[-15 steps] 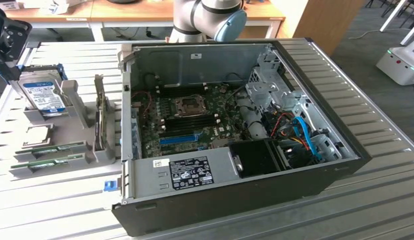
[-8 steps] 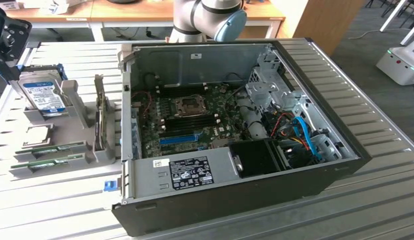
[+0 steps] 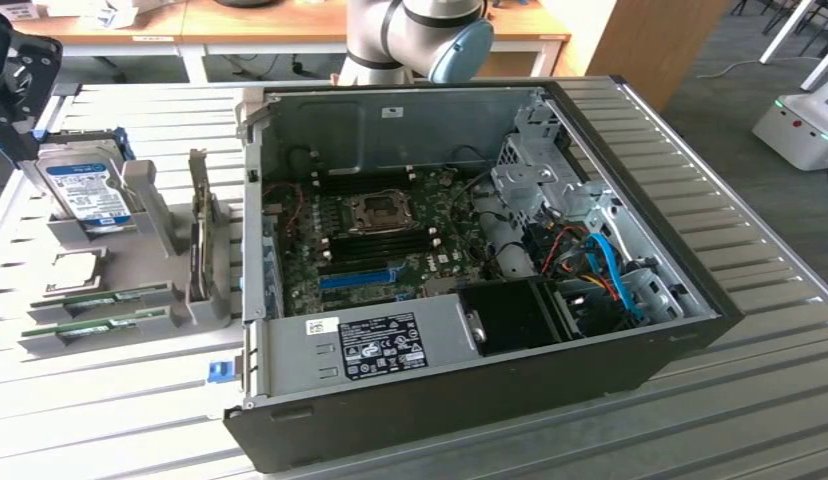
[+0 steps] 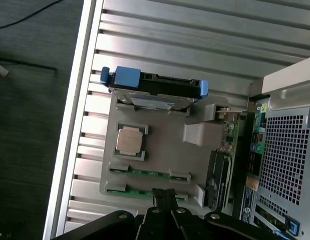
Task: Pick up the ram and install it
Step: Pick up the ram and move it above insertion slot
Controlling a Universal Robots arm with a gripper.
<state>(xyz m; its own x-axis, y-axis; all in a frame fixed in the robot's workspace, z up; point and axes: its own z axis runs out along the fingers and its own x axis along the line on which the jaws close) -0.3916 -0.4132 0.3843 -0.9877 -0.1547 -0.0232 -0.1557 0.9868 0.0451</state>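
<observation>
Gripper (image 4: 163, 193) fingers pressed together, pinching nothing, hovering above the grey holder (image 3: 150, 268). Lower left of the exterior view: first ram stick (image 3: 105, 297) and second ram stick (image 3: 94, 326) lie side by side in its slots, beside the open computer case (image 3: 454, 405).
</observation>
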